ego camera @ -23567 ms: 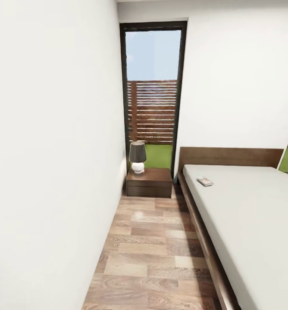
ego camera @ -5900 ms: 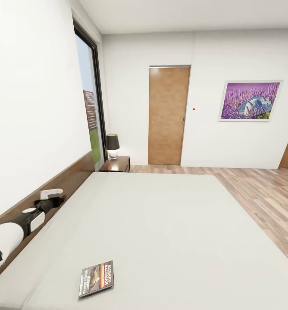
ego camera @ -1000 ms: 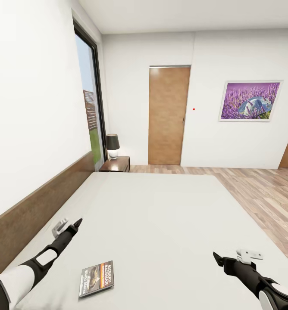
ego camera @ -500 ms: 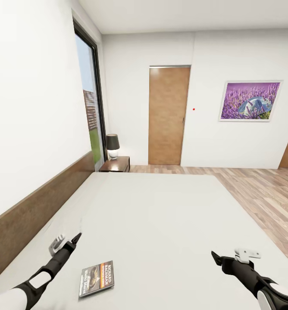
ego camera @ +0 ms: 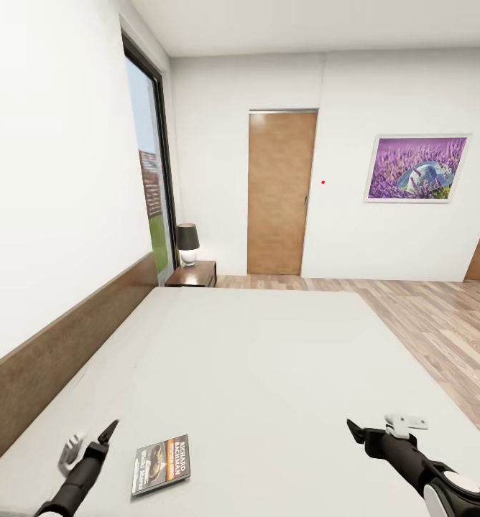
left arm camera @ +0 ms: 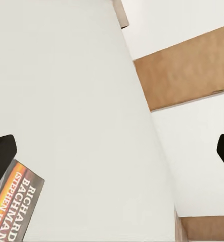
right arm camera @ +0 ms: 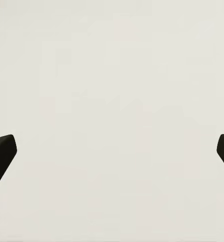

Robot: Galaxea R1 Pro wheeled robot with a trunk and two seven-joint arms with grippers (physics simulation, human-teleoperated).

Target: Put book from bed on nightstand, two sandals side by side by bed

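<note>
The book [ego camera: 161, 465], a dark paperback with an orange band, lies flat on the off-white bed [ego camera: 269, 359] near its front edge. My left gripper [ego camera: 105, 436] hovers open just to the left of it, a short gap away. In the left wrist view the book's corner [left arm camera: 13, 212] lies below one fingertip, and the gripper [left arm camera: 112, 151] is spread wide over the mattress. Well to the book's right, my right gripper [ego camera: 355, 431] hangs open above bare mattress [right arm camera: 112, 101]. The nightstand [ego camera: 193, 273] stands at the bed's far corner. The sandals are out of view.
A brown headboard [ego camera: 67, 345] runs along the left wall. A dark-shaded lamp [ego camera: 187, 244] sits on the nightstand by the tall window [ego camera: 150, 194]. A wooden door [ego camera: 279, 192] and a purple picture [ego camera: 417, 169] are on the far wall. Wood floor [ego camera: 441, 330] lies right of the bed.
My left arm has drawn back toward the bed's near edge and now sits lower, beside the book. The right gripper has crept slightly left. The book has not moved.
</note>
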